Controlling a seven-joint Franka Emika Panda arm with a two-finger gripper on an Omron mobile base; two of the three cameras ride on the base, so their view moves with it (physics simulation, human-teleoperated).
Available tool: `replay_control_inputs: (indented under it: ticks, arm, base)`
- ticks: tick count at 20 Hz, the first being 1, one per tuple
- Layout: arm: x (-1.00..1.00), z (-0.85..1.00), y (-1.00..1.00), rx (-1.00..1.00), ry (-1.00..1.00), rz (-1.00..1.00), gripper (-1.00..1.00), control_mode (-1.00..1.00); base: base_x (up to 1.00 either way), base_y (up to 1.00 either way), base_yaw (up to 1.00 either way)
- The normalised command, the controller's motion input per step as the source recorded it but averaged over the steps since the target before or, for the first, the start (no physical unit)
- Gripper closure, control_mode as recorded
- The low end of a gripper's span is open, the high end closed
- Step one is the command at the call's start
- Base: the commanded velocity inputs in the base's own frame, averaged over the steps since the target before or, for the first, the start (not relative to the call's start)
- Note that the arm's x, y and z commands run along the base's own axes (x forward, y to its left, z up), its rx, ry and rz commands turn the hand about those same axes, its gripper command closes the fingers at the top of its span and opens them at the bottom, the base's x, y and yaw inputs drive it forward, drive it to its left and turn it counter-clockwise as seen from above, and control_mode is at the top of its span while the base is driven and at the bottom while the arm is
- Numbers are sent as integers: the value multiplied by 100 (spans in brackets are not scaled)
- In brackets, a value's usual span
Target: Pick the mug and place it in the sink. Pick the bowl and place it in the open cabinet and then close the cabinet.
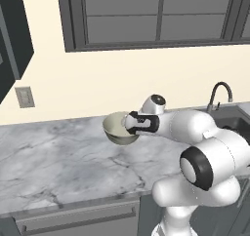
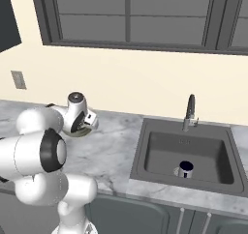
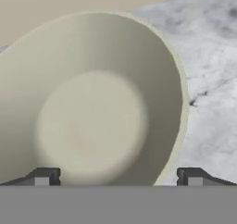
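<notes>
Take the wide, rounded pale olive-beige bowl as your landmark: in the left base view you see it held above the grey-veined marble counter, well to the left of the curved metal gooseneck faucet, with the two-finger gripper pressed against its right-hand rim. From there you cannot tell how the jaws stand, because the white wrist covers them. The hand view gives you what that one hides: the bowl's cream inside opens straight toward the camera, and the two dark fingertips stand wide apart at either side of its near edge, yet the claw is holding the bowl, not released. The right base view adds the other half of the scene: right of the bowl, which is mostly masked there by the arm, the dark grey rectangular recessed sink holds the small silvery-grey mug with a navy inside, standing upright near the round drain. At the upper left of the left base view, a dark slate-grey upper cabinet hangs well above and to the left of the bowl.
</notes>
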Motion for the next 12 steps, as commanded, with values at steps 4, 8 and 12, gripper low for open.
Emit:
replay_control_inputs:
  ticks: [4,8,12]
  arm:
    - [19,-48,32,0,9,-1,-100,-100]
    - [18,-45,38,0,5,-2,100,-100]
    - [3,-45,11,0,5,0,100,-100]
  base:
    - [0,0,0]
    - [0,0,0]
    - [0,0,0]
